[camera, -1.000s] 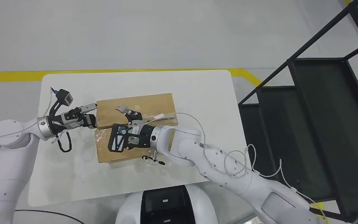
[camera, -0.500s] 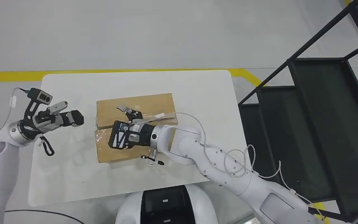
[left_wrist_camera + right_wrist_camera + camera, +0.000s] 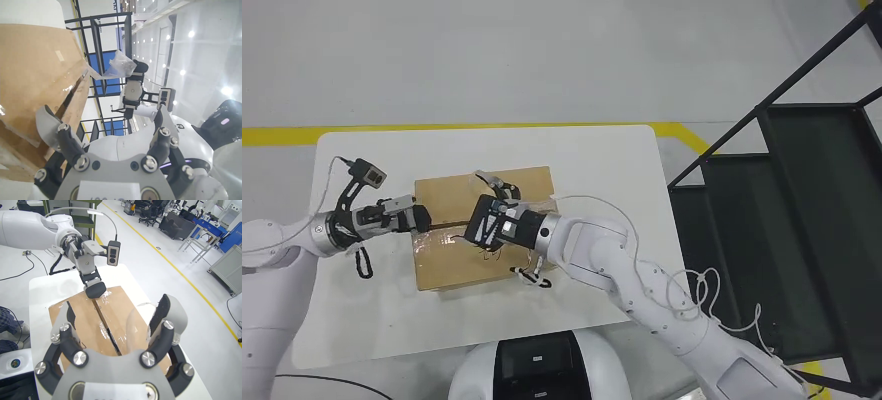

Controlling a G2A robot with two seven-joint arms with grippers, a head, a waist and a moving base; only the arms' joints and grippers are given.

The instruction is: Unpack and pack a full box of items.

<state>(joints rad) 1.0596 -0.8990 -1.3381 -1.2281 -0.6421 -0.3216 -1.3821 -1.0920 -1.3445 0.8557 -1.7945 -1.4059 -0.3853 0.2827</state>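
1. The brown cardboard box lies in the middle of the white rounded tabletop. Both flaps are down and the centre seam shows as a dark slit.
2. The left tool is at one end of that seam, spread wide and gripping nothing. 1 black pad rests right on the flap edge.
3. The right tool hangs over the other end, also spread. A crumpled strip of clear packing tape clings to 1 of its fingers and trails back to the box.
4. My read is that the seal is partly peeled and the flaps come next.
5. To do it well, pull the tape low and along the seam, not straight up, so it strips cleanly.
6. Keep the left pad pressing down, or the light box may lift with the tape.
7. The sticky strip could refuse to drop off that finger, so wipe it off clear of the box.
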